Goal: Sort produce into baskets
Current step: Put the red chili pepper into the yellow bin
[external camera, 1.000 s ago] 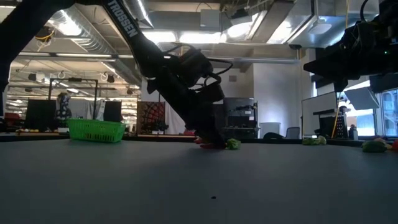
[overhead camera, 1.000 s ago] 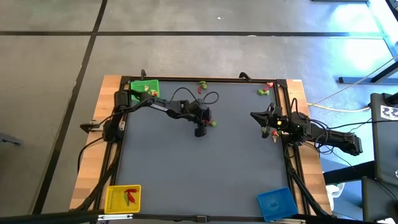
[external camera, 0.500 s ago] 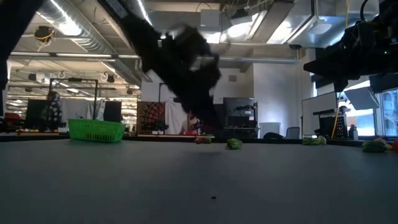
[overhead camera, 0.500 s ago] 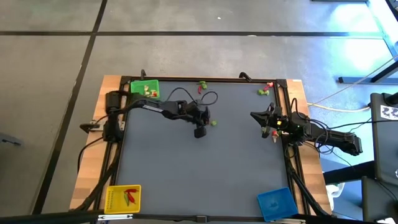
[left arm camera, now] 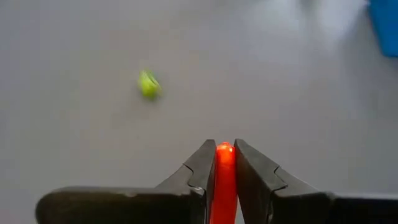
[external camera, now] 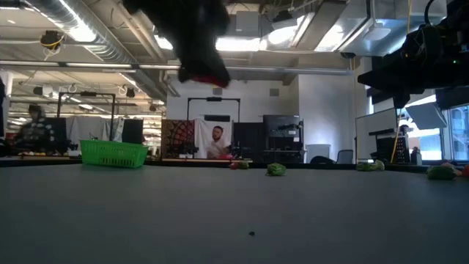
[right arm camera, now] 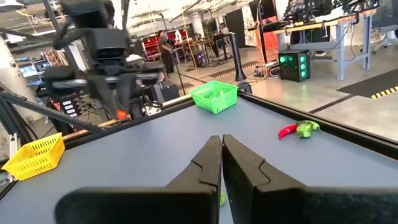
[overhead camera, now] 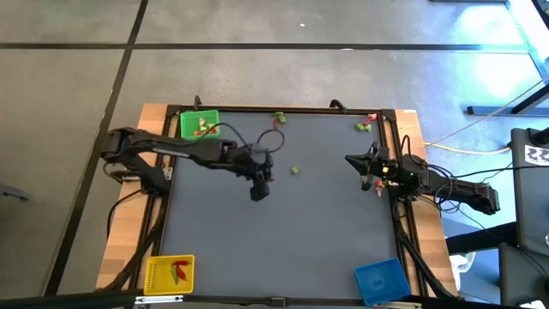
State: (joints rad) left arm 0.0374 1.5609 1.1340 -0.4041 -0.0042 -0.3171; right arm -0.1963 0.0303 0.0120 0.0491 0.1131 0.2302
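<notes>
My left gripper [overhead camera: 258,190] is raised above the middle of the table and shut on a small red piece [left arm camera: 224,177], which also shows in the low view [external camera: 209,77]. A small green piece [overhead camera: 295,170] lies on the table past the gripper; it also shows in the left wrist view [left arm camera: 148,84]. The green basket [overhead camera: 199,124] stands at the far left corner, the yellow basket [overhead camera: 170,273] at the near left and the blue basket [overhead camera: 382,280] at the near right. My right gripper [overhead camera: 348,160] is shut and empty above the table's right side. My left gripper pinches the red piece between its two fingers, whose tips [left arm camera: 205,163] close on its sides. The fingers point down from above. The piece is lifted clear of the table.
More small pieces lie along the far edge, at its middle [overhead camera: 279,118] and at the far right corner [overhead camera: 366,124]. Pale pieces lie in the green basket, red and green ones in the yellow basket. People show in the room behind the table.
My left gripper has risen from the table with the red piece and gone toward the table's left and near edges. The red piece is now lifted clear, and the green piece has stayed where it lay.
</notes>
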